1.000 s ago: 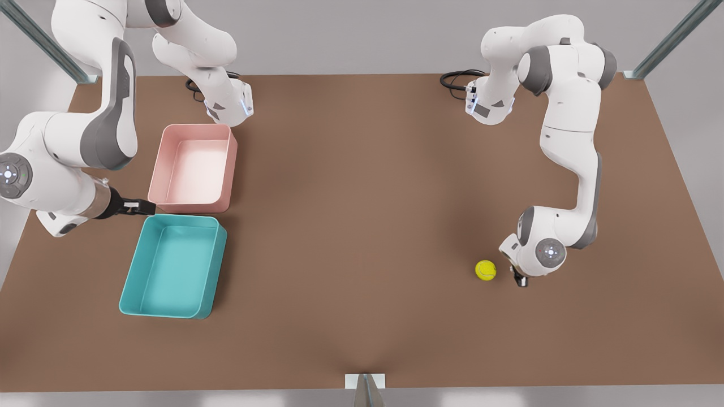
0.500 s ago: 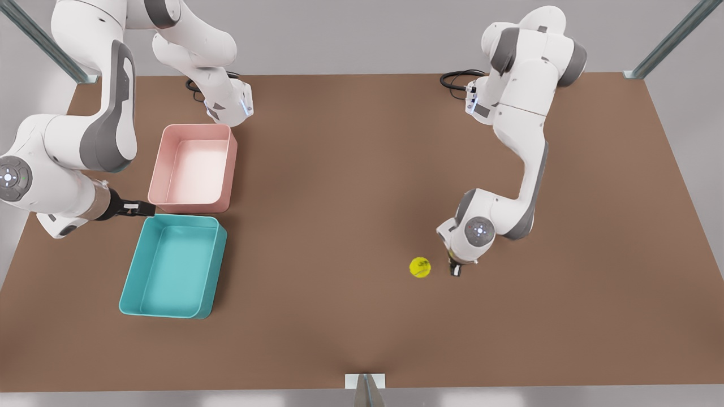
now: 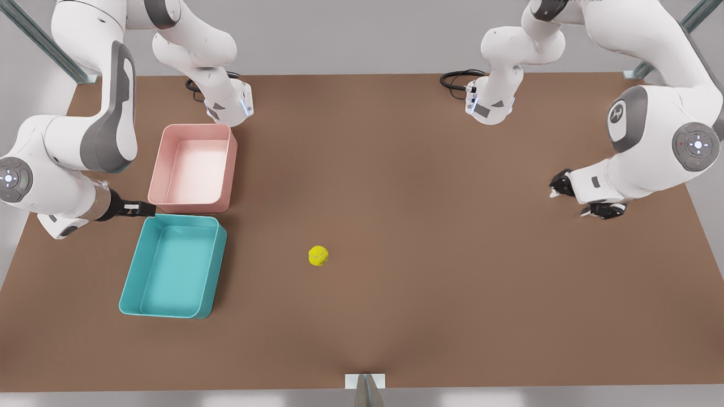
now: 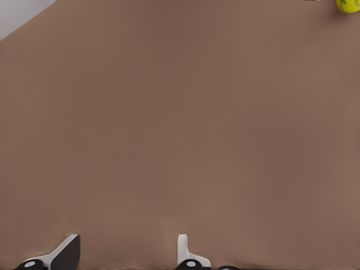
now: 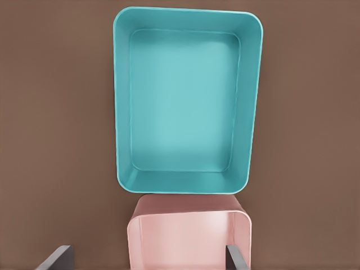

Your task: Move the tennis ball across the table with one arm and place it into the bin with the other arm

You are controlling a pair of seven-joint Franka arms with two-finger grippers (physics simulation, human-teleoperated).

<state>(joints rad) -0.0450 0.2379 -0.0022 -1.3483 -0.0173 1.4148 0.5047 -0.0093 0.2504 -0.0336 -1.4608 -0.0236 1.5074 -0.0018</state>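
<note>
In the front view the tennis ball (image 3: 318, 255) lies free on the tabletop (image 3: 430, 316), about midway across, between the blue bin (image 3: 174, 267) and the far arm, nearer the bin but well apart from it. So the crossing looks largely done; picking it up and dropping it in is all left. The left tool (image 3: 582, 199) hangs at that view's right, far from the ball. The right tool (image 3: 138, 209) sits at the seam between the blue bin and the pink bin (image 3: 194, 168).

In the left wrist view its fingers (image 4: 188, 253) are spread, holding nothing, and the ball (image 4: 349, 5) is far off.

In the right wrist view the blue bin (image 5: 188, 101) is empty, fingers (image 5: 236, 259) spread wide above both bins.
</note>
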